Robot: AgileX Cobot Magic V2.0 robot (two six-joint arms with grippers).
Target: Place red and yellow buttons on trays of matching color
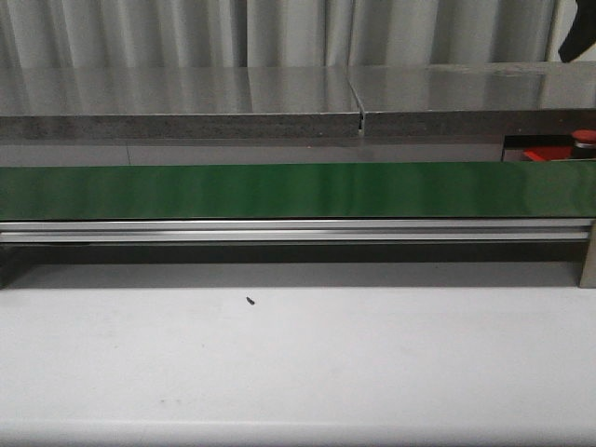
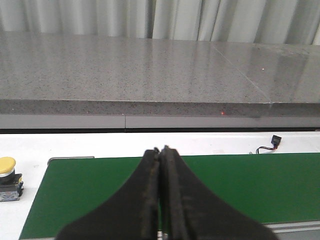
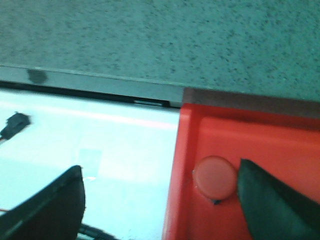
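Red button (image 3: 215, 176) lying inside red tray (image 3: 280, 150), near its corner, right claw (image 3: 160, 197) spread wide above. Left claw (image 2: 160, 195) pressed together over green belt (image 2: 250, 185); yellow button (image 2: 7, 166) off belt's end.

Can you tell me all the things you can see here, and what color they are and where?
Belt: one, green, running across the table.
Rail: one, silver, along the belt's near edge.
Table: one, white, under the belt.
Counter: one, grey speckled, behind the belt.
Curtain: one, pale grey, at the back.
Red tray: one, by the counter on the right.
Red button: one, in the red tray.
Yellow button: one, dark base, on the table beside the belt's end.
Plug: one, black, on the table behind the belt.
Left gripper: black, jaws shut, over the belt.
Right gripper: black, jaws open, above the tray's edge.
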